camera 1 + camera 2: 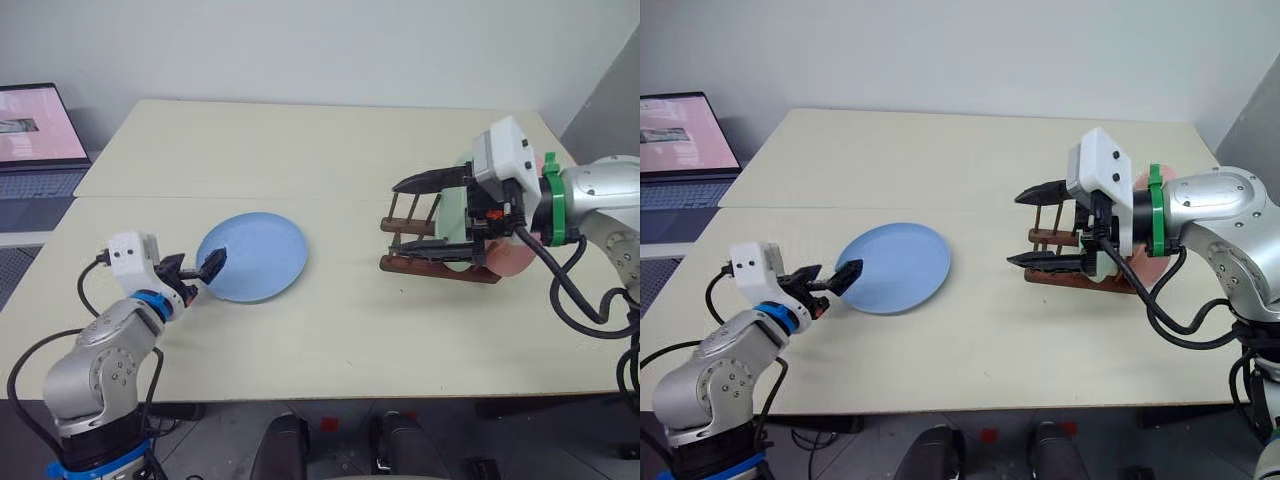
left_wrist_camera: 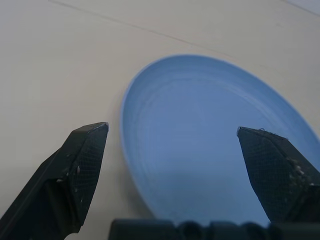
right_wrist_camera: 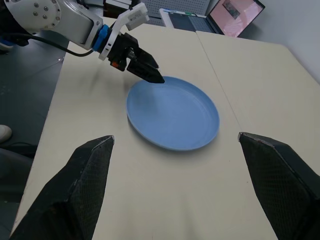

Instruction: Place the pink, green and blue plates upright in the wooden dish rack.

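Lying flat on the desk (image 1: 330, 330) toward its left front part, the blue plate (image 1: 255, 256) has the left gripper (image 1: 830, 280) at its left rim, jaws spread wide and holding nothing. The wooden dish rack (image 1: 430, 262) stands toward the desk's right edge with the green plate (image 1: 455, 215) and the pink plate (image 1: 515, 258) upright in it. The right gripper (image 1: 1035, 225) hovers just in front of the rack, jaws apart and empty. A laptop (image 1: 38, 130) sits off the desk's left side; no writing on it is legible.
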Motion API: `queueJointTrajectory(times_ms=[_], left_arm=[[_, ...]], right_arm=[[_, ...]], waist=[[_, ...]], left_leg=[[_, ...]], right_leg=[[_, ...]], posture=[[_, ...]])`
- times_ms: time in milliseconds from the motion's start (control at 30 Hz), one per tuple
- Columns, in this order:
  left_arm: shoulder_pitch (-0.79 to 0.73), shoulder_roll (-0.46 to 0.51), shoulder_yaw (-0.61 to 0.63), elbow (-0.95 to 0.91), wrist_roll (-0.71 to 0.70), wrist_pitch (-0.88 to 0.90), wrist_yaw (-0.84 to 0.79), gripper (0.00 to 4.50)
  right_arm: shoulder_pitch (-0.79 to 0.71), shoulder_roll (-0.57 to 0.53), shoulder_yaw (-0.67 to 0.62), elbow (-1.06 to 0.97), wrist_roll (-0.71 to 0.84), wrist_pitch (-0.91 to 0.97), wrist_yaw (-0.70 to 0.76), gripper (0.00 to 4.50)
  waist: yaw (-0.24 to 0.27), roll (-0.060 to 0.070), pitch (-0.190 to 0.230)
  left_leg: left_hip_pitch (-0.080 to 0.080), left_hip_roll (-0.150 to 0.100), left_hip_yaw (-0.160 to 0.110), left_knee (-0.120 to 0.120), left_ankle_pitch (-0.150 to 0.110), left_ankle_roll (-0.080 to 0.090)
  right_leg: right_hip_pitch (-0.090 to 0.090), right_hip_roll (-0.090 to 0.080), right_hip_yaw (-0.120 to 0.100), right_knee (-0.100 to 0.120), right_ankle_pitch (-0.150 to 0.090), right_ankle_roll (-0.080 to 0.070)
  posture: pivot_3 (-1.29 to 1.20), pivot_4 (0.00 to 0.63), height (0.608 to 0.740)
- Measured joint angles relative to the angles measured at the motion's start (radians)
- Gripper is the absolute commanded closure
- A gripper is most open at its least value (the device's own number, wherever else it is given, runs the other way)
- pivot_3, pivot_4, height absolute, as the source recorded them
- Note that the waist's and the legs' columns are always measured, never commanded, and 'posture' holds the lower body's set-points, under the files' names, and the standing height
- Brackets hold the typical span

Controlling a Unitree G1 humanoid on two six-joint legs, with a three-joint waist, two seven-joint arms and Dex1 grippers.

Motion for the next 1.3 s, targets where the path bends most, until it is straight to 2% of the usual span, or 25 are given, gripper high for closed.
queueJointTrajectory(times_ms=[133,167,300,500,700,800,1033,1300], left_arm=[[-0.023,-0.041,0.006,0.041,-0.007,0.069,0.073,0.0],[-0.026,-0.049,0.007,0.05,-0.008,0.082,0.083,0.18],[-0.058,-0.055,0.009,0.062,-0.012,0.115,0.112,1.0],[-0.119,-0.097,0.02,0.084,-0.013,0.176,0.168,2.66],[-0.135,-0.152,0.032,0.083,-0.026,0.176,0.192,3.71],[-0.195,-0.209,0.052,0.083,-0.047,0.168,0.231,4.43],[-0.445,-0.302,0.043,0.073,-0.069,0.145,0.369,4.47],[-0.53,-0.318,0.007,0.08,-0.059,0.14,0.46,4.47]], right_arm=[[-0.003,0.005,0.01,0.003,-0.021,0.009,0.025,0.33],[-0.005,0.004,0.015,0.004,-0.033,0.01,0.031,0.31],[-0.01,0.003,0.02,0.006,-0.05,0.01,0.048,0.3],[-0.018,0.004,0.021,-0.001,-0.082,0.01,0.086,0.3],[-0.006,0.006,0.021,-0.006,-0.122,-0.001,0.09,0.3],[-0.004,0.027,0.036,-0.006,-0.172,-0.039,0.082,0.3],[0.002,0.133,0.228,0.034,-0.45,-0.227,0.025,0.3],[-0.086,0.282,0.392,0.223,-0.792,-0.428,-0.077,0.3]], waist=[[-0.002,0.0,0.0],[-0.003,0.0,0.0],[-0.003,-0.001,0.0],[0.001,-0.001,0.0],[0.003,-0.001,0.0],[0.004,-0.002,0.0],[-0.003,-0.002,0.0],[-0.007,-0.002,0.0]], left_leg=[[0.0,0.0,0.0,0.0,0.0,0.0],[0.0,0.0,0.0,0.0,0.0,0.0],[0.0,0.001,0.0,0.0,0.0,0.0],[0.0,0.0,0.0,0.0,0.0,0.0],[0.0,0.0,0.0,0.0,0.0,0.0],[0.0,0.0,0.0,0.001,0.0,0.0],[-0.001,-0.009,-0.002,0.0,0.0,0.0],[-0.001,-0.009,-0.002,-0.001,0.0,-0.001]], right_leg=[[0.0,0.001,0.0,0.0,0.0,0.0],[0.0,0.001,0.0,0.0,0.001,0.002],[0.0,0.001,0.0,0.001,0.002,0.002],[0.0,0.001,0.0,0.0,0.002,0.001],[0.0,0.001,0.0,0.0,0.002,0.001],[0.0,0.001,0.0,0.0,0.002,0.001],[0.0,0.0,0.001,0.0,0.003,0.003],[0.0,0.001,0.0,0.001,0.003,0.003]], posture=[[0.0,0.15,0.74],[0.0,0.15,0.74],[0.0,0.15,0.74],[0.0,0.15,0.74],[0.0,0.15,0.74],[0.0,0.15,0.74],[0.0,0.15,0.74],[0.0,0.15,0.74]])
